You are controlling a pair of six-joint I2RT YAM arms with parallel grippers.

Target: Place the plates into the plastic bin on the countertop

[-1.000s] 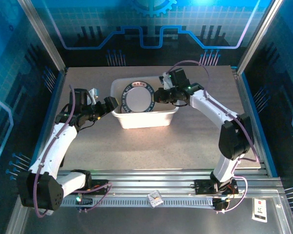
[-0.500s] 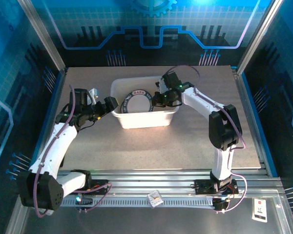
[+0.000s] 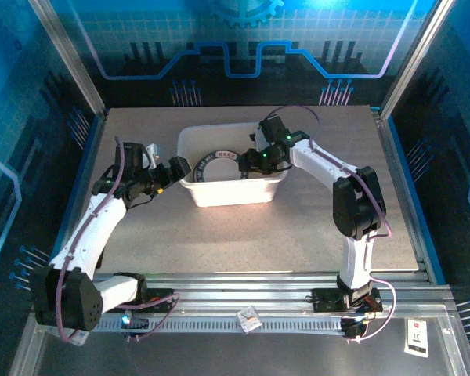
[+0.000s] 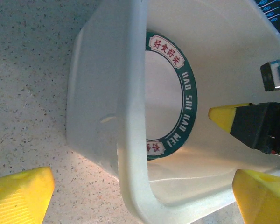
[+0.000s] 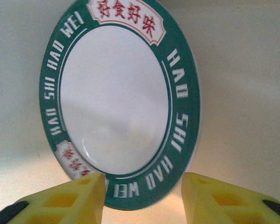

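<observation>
My right gripper [image 3: 244,161] reaches down inside the plastic bin [image 3: 235,192]. Its two yellow fingers [image 5: 60,200] are spread apart, and they are not pinching anything. The plate [image 5: 116,98] is in the bin just in front of them. The near edge of its green rim sits in the gap between my two fingertips. One fingertip looks like it is right at the rim, but I cannot tell if it touches. The plate shows its white middle and green ring with letters. From above, the plate [image 3: 211,166] is in the left half of the bin.

My left gripper [image 3: 178,168] is just beside the bin's left wall, on the outside. It is opened wide and holds nothing. In its own camera, one yellow finger [image 4: 18,196] is over the countertop [image 4: 28,70] outside the bin. The other is over the inside, so the bin's rim runs between them.
</observation>
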